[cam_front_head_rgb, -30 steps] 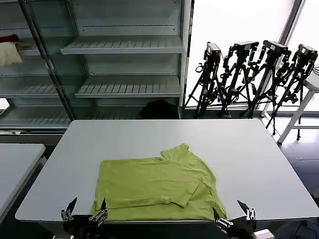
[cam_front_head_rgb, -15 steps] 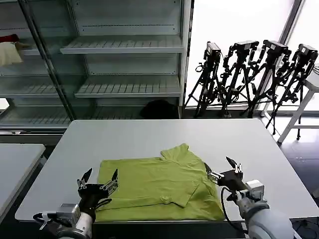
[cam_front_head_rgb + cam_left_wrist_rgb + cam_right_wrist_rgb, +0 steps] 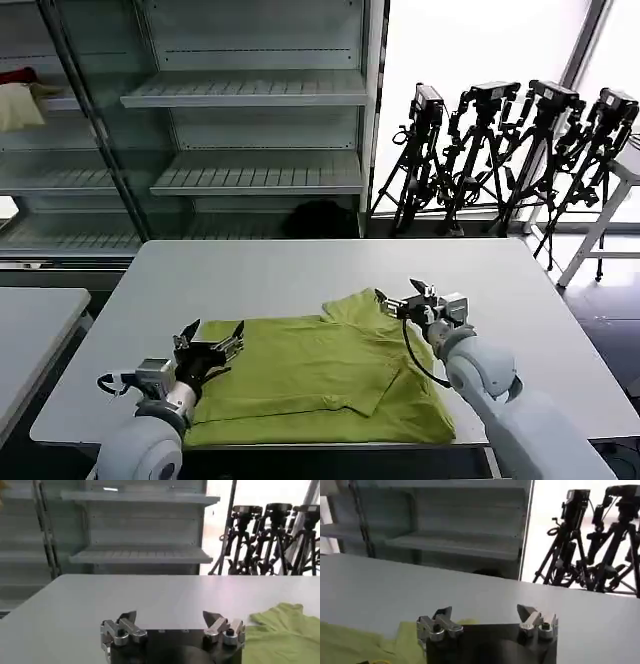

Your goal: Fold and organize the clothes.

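The lime-green shirt (image 3: 320,375) lies partly folded on the white table (image 3: 300,270), its collar end toward the far right. My left gripper (image 3: 211,334) hovers open over the shirt's left edge, nothing between its fingers. My right gripper (image 3: 404,295) is open above the collar end, also empty. In the left wrist view the left gripper (image 3: 171,619) shows open, with green fabric (image 3: 282,635) off to one side. In the right wrist view the right gripper (image 3: 485,614) is open, with the shirt (image 3: 365,642) below and beside it.
Metal shelving (image 3: 250,130) stands behind the table, with a cream and red cloth bundle (image 3: 20,100) on a far-left shelf. Several black tripods (image 3: 510,150) stand at the back right. A second table (image 3: 30,330) sits to the left, a white stand (image 3: 610,220) at the far right.
Both arms moved forward from the table's front edge over the shirt: the left to its left edge, the right inward to the collar end. Both stayed open.
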Robot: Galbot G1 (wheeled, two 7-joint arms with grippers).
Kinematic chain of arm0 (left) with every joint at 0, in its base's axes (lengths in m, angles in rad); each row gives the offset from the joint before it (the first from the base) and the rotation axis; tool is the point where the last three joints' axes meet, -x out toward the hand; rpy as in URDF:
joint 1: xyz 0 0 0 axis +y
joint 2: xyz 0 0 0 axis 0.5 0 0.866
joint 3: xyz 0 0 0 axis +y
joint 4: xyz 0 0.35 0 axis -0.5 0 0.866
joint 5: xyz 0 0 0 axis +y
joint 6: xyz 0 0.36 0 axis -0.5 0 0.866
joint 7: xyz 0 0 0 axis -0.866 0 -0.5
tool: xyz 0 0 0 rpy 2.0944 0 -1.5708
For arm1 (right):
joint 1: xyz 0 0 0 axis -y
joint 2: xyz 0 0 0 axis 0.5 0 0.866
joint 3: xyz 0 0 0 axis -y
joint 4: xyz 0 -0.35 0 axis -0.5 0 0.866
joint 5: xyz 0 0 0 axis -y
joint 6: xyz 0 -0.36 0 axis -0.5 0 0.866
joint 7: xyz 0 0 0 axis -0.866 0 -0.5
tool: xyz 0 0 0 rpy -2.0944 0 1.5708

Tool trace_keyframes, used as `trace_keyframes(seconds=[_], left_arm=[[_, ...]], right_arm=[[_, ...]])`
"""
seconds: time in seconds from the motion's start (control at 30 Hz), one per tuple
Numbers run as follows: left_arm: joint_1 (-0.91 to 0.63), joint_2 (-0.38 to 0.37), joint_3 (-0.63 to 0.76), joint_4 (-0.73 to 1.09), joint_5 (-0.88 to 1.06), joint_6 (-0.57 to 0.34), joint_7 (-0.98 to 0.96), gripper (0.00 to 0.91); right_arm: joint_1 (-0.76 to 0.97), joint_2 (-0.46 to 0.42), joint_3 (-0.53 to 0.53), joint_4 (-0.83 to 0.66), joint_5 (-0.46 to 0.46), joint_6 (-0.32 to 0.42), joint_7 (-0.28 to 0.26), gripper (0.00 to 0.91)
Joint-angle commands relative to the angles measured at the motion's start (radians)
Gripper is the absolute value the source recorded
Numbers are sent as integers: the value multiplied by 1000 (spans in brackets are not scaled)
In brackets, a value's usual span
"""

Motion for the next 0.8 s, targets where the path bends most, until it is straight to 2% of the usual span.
trace_keyframes(seconds=[0.03,0.47,0.8], left_arm=[[-120,4,8,143,-55,41,7,907],[-170,-6,15,259,-56,41,8,907],[-186,-11,5,319,-65,40,27,907]], right_arm=[[113,51,-88,-163,-14,-19,-42,907],[131,95,-113,-237,-71,-18,-72,907],[132,112,-113,-249,-85,-17,-74,907]])
